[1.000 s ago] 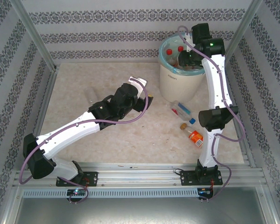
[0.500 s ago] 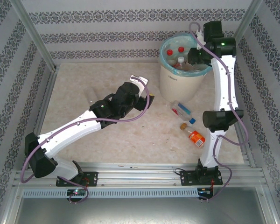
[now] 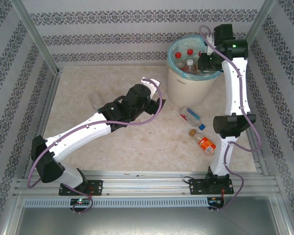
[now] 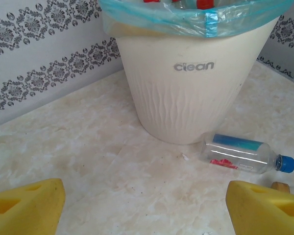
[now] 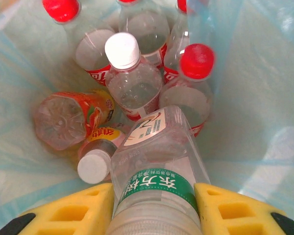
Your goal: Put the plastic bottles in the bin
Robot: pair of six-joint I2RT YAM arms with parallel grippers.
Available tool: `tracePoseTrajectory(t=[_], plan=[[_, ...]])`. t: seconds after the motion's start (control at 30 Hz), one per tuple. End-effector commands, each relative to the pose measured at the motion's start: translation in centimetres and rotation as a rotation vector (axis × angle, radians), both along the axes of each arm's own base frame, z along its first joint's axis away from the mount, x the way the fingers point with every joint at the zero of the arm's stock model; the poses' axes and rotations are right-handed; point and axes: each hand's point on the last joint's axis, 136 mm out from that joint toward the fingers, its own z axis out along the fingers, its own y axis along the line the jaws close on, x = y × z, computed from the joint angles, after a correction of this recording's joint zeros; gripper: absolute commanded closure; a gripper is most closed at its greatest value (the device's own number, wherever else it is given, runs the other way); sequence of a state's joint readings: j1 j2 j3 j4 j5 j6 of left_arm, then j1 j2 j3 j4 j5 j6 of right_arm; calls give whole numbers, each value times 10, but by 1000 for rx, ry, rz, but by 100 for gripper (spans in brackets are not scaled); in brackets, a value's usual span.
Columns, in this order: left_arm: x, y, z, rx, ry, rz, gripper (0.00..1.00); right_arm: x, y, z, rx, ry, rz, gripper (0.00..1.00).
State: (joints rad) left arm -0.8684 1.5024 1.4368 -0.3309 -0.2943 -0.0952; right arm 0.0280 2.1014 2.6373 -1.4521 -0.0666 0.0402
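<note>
My right gripper [image 5: 154, 211] hangs inside the mouth of the bin [image 3: 185, 87] and is shut on a clear plastic bottle with a green label [image 5: 157, 161], which points down into it. Several bottles lie in the turquoise-lined bin below, among them a white-capped one [image 5: 132, 73], a red-capped one [image 5: 196, 61] and an orange one [image 5: 68, 117]. On the table in front of the bin lie a clear blue-capped bottle [image 3: 192, 117] and an orange bottle [image 3: 203, 143]. My left gripper [image 4: 147, 205] is open and high over the table, facing the bin wall [image 4: 186, 98] and the blue-capped bottle [image 4: 242, 154].
Patterned walls close off the table at the back and both sides. Metal frame posts [image 3: 36, 41] stand at the corners. The right arm's elbow [image 3: 231, 125] hangs beside the two lying bottles.
The right wrist has swung slightly rightward over the bin with the bottle still held. The left arm has reached a little further toward the bin.
</note>
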Motion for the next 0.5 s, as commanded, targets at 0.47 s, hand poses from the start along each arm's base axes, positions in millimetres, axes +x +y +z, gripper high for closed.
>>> tracePoseTrajectory(t=[0.47], plan=[[-4,3,6,-82,37,26,15,31,5,-55,62,97,20,63]])
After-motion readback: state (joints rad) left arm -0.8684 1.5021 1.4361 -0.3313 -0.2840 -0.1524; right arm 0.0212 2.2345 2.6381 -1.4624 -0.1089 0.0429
